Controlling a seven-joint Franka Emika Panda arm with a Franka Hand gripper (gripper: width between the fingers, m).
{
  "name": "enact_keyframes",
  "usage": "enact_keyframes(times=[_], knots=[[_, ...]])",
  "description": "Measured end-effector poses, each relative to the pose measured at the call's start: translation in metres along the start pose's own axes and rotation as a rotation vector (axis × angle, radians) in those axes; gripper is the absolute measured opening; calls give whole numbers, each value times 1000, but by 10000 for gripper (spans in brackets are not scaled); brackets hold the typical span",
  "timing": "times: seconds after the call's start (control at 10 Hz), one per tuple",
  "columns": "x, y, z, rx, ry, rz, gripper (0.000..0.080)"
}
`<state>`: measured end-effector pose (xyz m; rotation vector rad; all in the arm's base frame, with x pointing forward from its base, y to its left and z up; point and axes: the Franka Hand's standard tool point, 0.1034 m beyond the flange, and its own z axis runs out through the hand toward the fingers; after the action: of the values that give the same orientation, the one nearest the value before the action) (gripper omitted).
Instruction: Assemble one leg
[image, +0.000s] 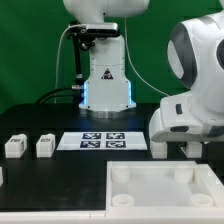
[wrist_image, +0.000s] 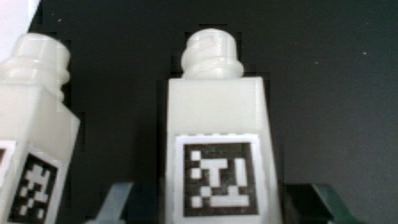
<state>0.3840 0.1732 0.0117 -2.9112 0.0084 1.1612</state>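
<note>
In the wrist view a white leg (wrist_image: 217, 130) with a square marker tag on its face and a ribbed peg end lies between my gripper's (wrist_image: 217, 208) two fingers. The fingers (wrist_image: 125, 200) are closed on its sides, so the gripper holds it. A second identical leg (wrist_image: 32, 125) lies right beside it. In the exterior view the arm's wrist (image: 190, 115) hangs low at the right over a leg (image: 160, 148); the fingers are hidden there. Two more legs (image: 14, 146) (image: 45, 146) stand at the exterior view's left.
The large white tabletop (image: 150, 205) with round corner sockets lies at the front. The marker board (image: 103, 140) lies in the middle of the black table. The robot base (image: 105, 80) stands at the back.
</note>
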Motion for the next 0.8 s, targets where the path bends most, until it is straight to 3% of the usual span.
enact_keyframes(times=[0.4, 0.7, 0.8], knots=[[0, 2, -4, 2, 4, -12, 290], [2, 20, -52, 13, 87, -91, 291], [8, 29, -76, 25, 161, -111, 291]])
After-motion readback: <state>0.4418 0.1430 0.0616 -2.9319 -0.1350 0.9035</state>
